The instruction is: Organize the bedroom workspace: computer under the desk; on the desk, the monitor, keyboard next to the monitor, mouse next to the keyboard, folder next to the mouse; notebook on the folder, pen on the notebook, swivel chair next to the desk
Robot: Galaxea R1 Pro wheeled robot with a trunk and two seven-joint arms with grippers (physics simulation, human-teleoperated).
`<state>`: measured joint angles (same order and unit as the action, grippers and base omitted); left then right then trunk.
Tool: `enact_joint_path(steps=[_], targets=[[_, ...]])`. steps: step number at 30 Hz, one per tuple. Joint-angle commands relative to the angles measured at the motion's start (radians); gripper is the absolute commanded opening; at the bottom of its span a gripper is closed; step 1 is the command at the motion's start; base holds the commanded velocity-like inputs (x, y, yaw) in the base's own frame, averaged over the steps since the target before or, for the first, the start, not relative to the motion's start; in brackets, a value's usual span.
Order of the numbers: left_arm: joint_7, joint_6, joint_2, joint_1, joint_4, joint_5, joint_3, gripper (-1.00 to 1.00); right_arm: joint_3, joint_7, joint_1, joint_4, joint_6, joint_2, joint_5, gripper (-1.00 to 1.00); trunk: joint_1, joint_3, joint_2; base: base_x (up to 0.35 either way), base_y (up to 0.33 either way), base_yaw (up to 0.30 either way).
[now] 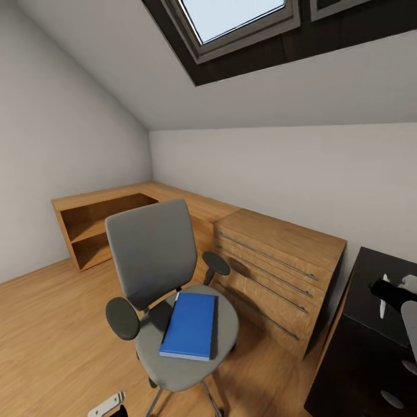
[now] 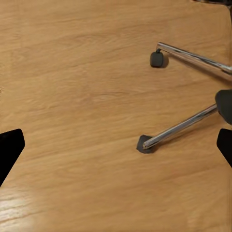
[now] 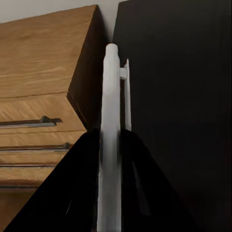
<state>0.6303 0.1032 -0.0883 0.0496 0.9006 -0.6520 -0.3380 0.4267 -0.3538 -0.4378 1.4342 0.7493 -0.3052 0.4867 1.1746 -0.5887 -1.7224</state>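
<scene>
The right claw (image 3: 111, 159) is gripping a thin white-silver stick pen (image 3: 111, 121) between its dark fingers, hanging over the glossy black bench (image 3: 183, 96). The left claw (image 2: 116, 150) is spread wide above the wood plank floor (image 2: 72, 87). A flat bright blue folder (image 1: 189, 325) is lying on the grey fabric swivel chair (image 1: 152, 255), whose chrome base is being cut off at the near edge.

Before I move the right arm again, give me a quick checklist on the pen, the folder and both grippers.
1. Pen held between the right gripper fingers: ok.
2. Pen over the black desk: ok; it shows at the desk's edge beside the wooden dresser.
3. Folder on the desk: not ok; it lies flat on the chair seat.
4. Notebook on the folder: not ok; the folder's top is bare.
5. Left gripper free: ok; open above the floor near the chair's legs.
</scene>
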Motion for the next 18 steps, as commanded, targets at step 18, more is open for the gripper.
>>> enact_joint_path(steps=[18], targets=[[0.006, 0.022, 0.0, 0.001, 0.084, -0.009, 0.022, 1.0, -0.032, -0.019, -0.06, -0.255, -0.058, -0.005, -0.129, -1.0, 0.0, -0.001, -0.001, 0.004, -0.002, 0.0]])
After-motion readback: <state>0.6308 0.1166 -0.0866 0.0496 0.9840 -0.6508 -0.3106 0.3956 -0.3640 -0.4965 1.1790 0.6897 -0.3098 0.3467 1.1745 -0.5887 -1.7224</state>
